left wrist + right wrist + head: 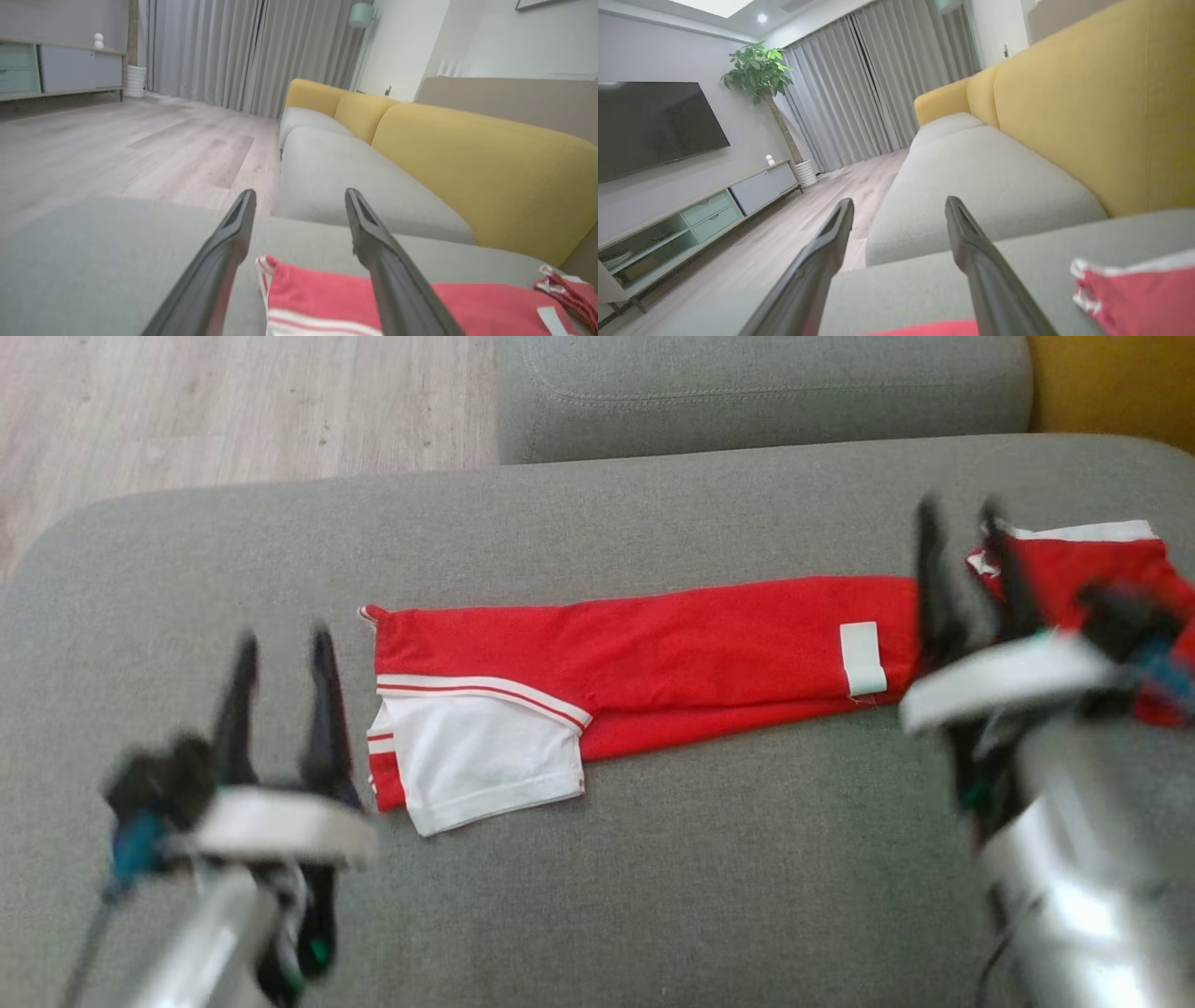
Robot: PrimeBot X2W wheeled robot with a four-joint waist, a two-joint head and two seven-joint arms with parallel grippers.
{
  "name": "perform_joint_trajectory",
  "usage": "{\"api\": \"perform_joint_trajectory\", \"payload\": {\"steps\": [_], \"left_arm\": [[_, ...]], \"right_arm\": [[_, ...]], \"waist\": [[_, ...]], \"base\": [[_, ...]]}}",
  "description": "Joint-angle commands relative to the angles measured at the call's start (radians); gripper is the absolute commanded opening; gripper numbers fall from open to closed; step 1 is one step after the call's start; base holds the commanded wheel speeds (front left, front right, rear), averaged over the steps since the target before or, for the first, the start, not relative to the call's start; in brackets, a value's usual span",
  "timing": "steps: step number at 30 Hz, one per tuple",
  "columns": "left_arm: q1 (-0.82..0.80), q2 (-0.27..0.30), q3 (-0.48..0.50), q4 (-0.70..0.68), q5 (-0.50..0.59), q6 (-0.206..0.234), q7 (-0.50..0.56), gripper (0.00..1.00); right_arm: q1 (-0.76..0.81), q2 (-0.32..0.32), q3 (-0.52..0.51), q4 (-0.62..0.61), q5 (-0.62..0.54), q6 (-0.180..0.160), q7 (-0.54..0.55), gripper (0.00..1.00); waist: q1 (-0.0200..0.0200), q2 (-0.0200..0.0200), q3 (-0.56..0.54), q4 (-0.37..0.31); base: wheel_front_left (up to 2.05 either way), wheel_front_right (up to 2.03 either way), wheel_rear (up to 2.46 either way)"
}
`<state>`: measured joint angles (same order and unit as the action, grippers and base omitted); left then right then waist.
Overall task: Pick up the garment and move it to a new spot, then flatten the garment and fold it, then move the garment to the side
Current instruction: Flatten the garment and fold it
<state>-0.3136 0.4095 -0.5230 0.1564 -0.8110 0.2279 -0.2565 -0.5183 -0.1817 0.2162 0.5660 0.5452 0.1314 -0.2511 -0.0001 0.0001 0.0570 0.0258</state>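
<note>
The garment (653, 653) is red with white panels and stripes, folded into a long strip across the grey sofa seat (597, 896). Its white sleeve lies at the left end, and a separate folded red-and-white garment (1092, 569) sits beyond the right end. My left gripper (280, 649) hangs open just left of the garment's left end, holding nothing. My right gripper (962, 518) is open above the right end, also without anything in it. In the left wrist view the open fingers (224, 261) frame the garment's corner (317, 294). A red edge of the garment (1139, 298) shows in the right wrist view.
A second grey seat cushion (766, 392) lies beyond, with the yellow sofa back (490, 172) along the right. Wooden floor (233, 411) lies past the seat's left edge. A TV cabinet (691, 219) and a potted plant (761, 74) stand across the room.
</note>
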Motion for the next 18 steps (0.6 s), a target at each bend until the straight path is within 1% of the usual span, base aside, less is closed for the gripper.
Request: {"api": "perform_joint_trajectory", "payload": {"steps": [1,3,5,8,13,18], "left_arm": [[0.01,0.0,0.072,-0.023,0.045,-0.006,-0.005,1.0],[0.056,-0.04,0.106,-0.015,0.1,-0.025,-0.005,1.0],[0.091,-0.075,0.135,0.0,0.152,-0.05,-0.005,1.0],[0.123,-0.121,0.173,0.029,0.218,-0.088,-0.005,1.0],[0.14,-0.183,0.238,0.062,0.286,-0.147,-0.005,1.0],[0.132,-0.225,0.284,0.084,0.342,-0.194,-0.005,1.0]], "right_arm": [[0.05,0.052,-0.022,-0.057,-0.05,-0.001,-0.01,1.0],[0.116,0.089,-0.071,-0.094,-0.126,-0.001,-0.01,1.0],[0.171,0.112,-0.12,-0.114,-0.164,-0.001,-0.01,1.0],[0.226,0.126,-0.137,-0.13,-0.216,-0.001,-0.01,1.0],[0.257,0.131,-0.155,-0.145,-0.234,-0.001,-0.011,1.0],[0.25,0.131,-0.145,-0.134,-0.248,-0.001,-0.011,1.0]], "waist": [[0.0001,-0.0001,-0.003,0.0],[0.0001,-0.0001,-0.005,0.0],[0.0001,-0.0001,-0.008,0.001],[0.0001,-0.0001,-0.01,0.004],[0.0001,-0.0001,-0.008,0.008],[0.0001,-0.0001,0.008,0.015]], "base": [[0.0,0.0,0.0],[0.0,0.0,0.0],[0.0,0.0,0.0],[0.0,0.0,0.0],[0.0,0.0,0.0],[0.0,0.0,0.0]]}}
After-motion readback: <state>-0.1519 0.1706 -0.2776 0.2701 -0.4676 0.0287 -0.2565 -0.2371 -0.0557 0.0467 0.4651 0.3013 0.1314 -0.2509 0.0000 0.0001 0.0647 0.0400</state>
